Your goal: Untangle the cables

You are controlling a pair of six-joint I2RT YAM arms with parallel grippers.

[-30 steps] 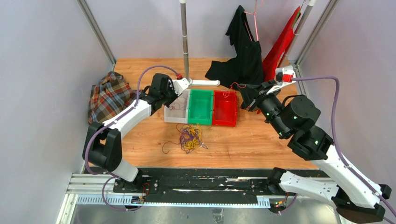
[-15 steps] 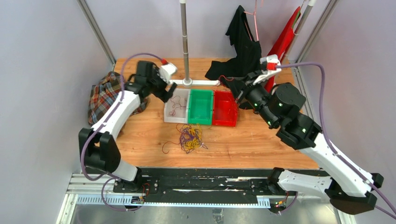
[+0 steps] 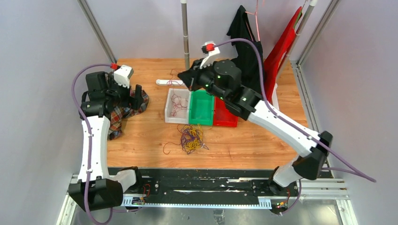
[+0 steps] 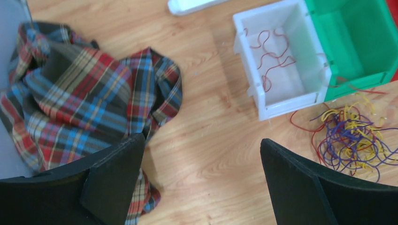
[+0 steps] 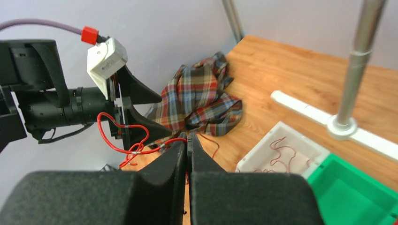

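A tangle of yellow, purple and red cables (image 3: 191,139) (image 4: 352,137) lies on the wooden table in front of the bins. One dark red cable (image 4: 272,51) (image 5: 286,157) rests in the white bin (image 3: 170,115) (image 4: 286,105). My right gripper (image 3: 187,77) (image 5: 187,140) hovers above the white bin's far edge, shut on a bright red cable (image 5: 126,136) that loops out to the left of its tips. My left gripper (image 3: 135,91) (image 4: 202,141) is wide open with nothing between its fingers, over bare wood beside the plaid cloth (image 3: 117,117) (image 4: 84,93).
A green bin (image 3: 202,107) (image 4: 356,42) and a red bin (image 3: 225,112) adjoin the white one. A metal pole (image 3: 186,37) (image 5: 361,61) on a white bar (image 3: 166,82) stands behind them. Black (image 3: 244,47) and red (image 3: 281,47) garments hang at the back right.
My left gripper opened and pulled back left from the white bin to the plaid cloth. The right arm swung left from beside the red bin to above the white bin, still shut.
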